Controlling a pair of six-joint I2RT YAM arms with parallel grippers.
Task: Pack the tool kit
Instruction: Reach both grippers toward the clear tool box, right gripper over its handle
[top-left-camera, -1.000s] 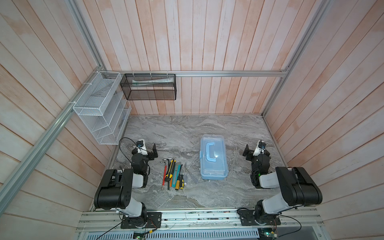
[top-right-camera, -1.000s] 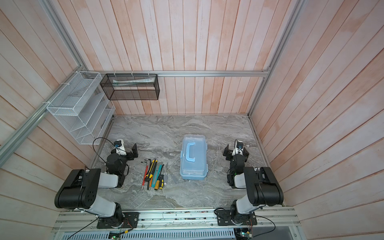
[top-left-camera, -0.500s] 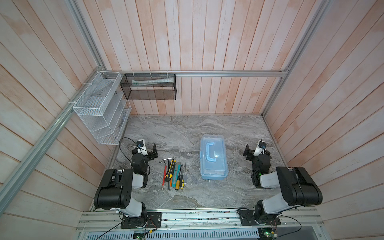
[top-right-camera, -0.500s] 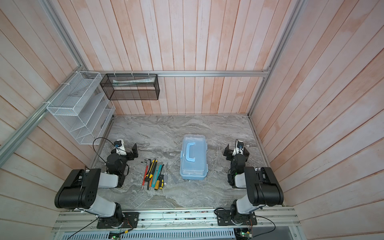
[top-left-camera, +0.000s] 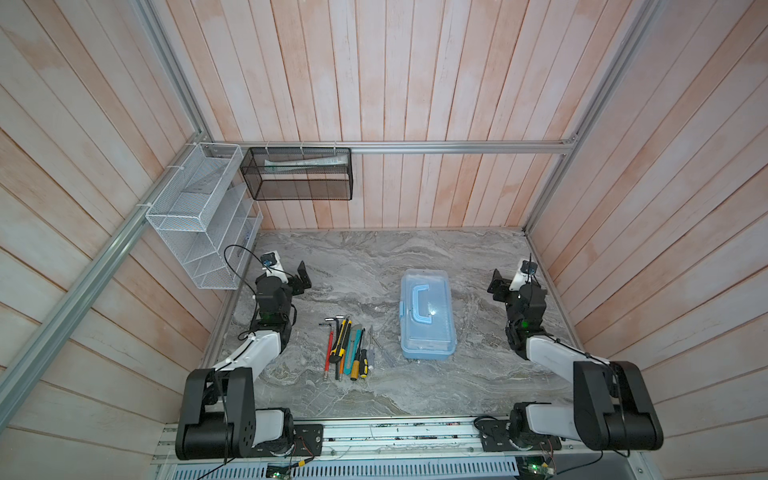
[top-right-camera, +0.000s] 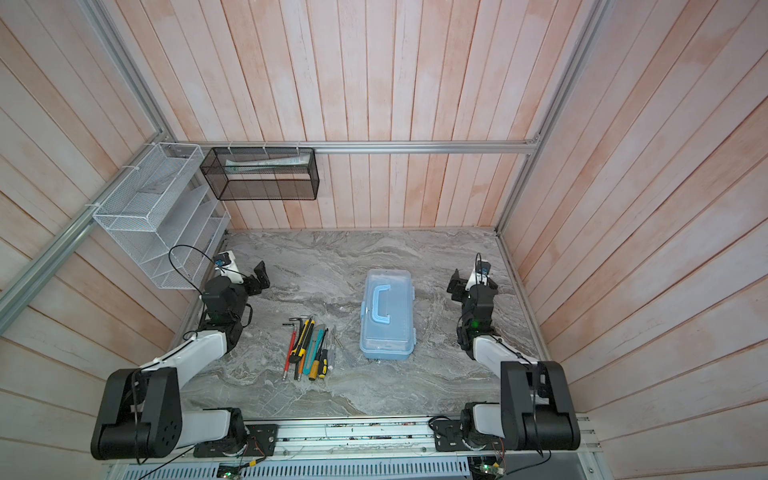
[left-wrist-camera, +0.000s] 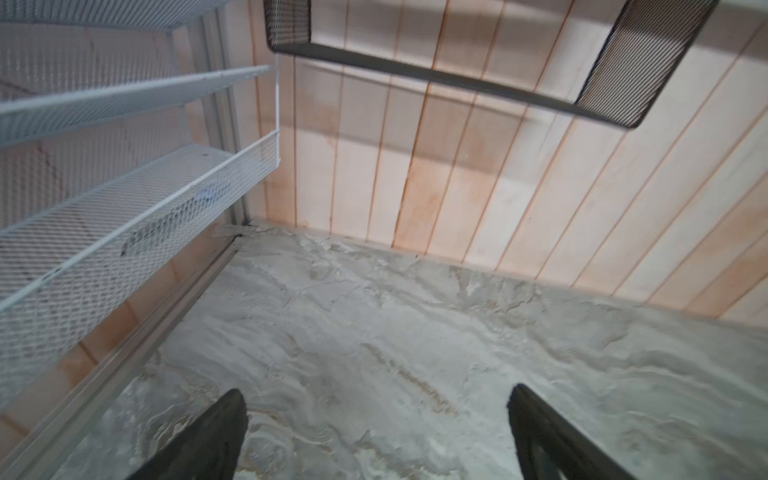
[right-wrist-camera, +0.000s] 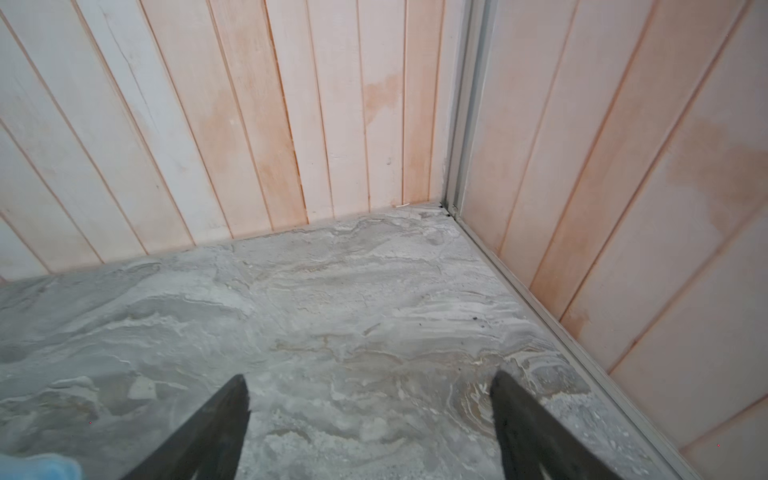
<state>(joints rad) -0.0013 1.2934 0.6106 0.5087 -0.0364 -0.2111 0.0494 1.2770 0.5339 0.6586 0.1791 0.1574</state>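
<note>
The tool kit box (top-left-camera: 426, 316) (top-right-camera: 388, 313), light blue with a clear lid and blue handle, lies shut in the middle of the marble table. To its left, several slim tools (top-left-camera: 349, 349) (top-right-camera: 309, 347) lie side by side: a hex key (top-left-camera: 332, 320), a yellow-black utility knife (top-left-camera: 341, 338), a teal knife (top-left-camera: 352, 347) and screwdrivers. My left gripper (top-left-camera: 301, 276) (left-wrist-camera: 376, 399) is rising open by the left wall, empty. By the right wall my right gripper (top-left-camera: 498, 284) (right-wrist-camera: 370, 386) also stands open and empty, with a corner of the box (right-wrist-camera: 37, 467) at the edge of its wrist view.
A white wire rack (top-left-camera: 203, 220) hangs on the left wall just above my left arm. A black mesh basket (top-left-camera: 297, 178) hangs on the back wall. Wooden walls close in the table on three sides, and a metal rail (top-left-camera: 374, 434) runs along the front edge.
</note>
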